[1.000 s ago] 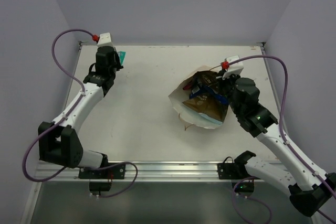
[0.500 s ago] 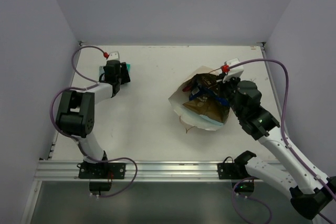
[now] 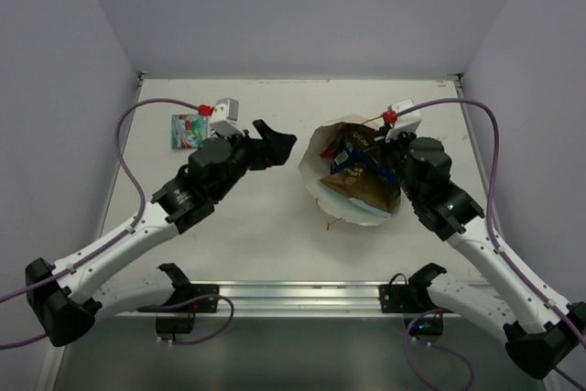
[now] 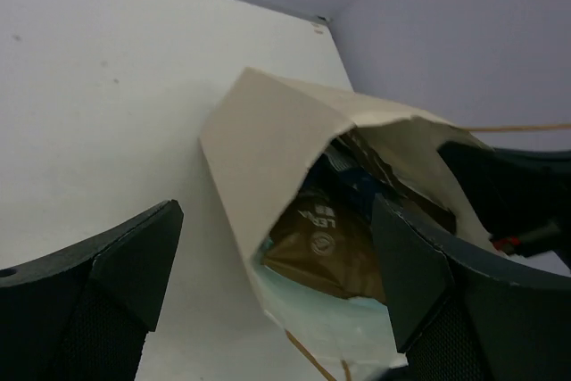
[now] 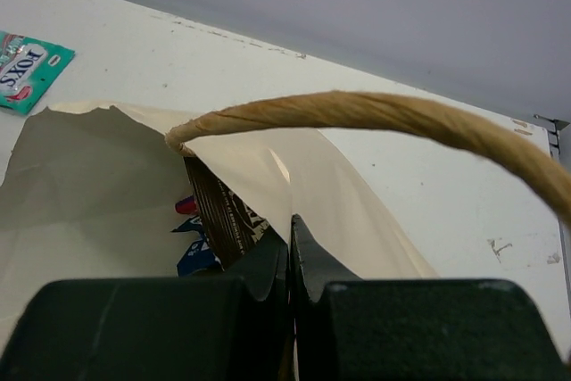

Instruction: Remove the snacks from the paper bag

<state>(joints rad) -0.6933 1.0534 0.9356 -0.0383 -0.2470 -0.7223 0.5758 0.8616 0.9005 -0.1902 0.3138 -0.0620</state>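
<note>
The cream paper bag [image 3: 320,182] lies on the right half of the table with its mouth held up and open. My right gripper [image 3: 394,153] is shut on the bag's rim [image 5: 312,176], just under a brown cord handle [image 5: 384,113]. Several snacks show inside: an olive-brown packet [image 4: 321,238], a dark brown-white one [image 5: 223,211] and a blue one [image 5: 198,258]. A green-red packet [image 3: 189,130] lies flat at the far left of the table. My left gripper [image 3: 277,142] hangs open just left of the bag's mouth with nothing between its fingers [image 4: 125,274].
Grey walls close the table [image 3: 256,217] at the back and both sides. A metal rail [image 3: 293,295] with both arm bases runs along the near edge. Purple cables loop beside each arm.
My left gripper has opened and let go of the green-red packet at the far left, then swung right to the bag's mouth. The right gripper has kept its hold on the rim.
</note>
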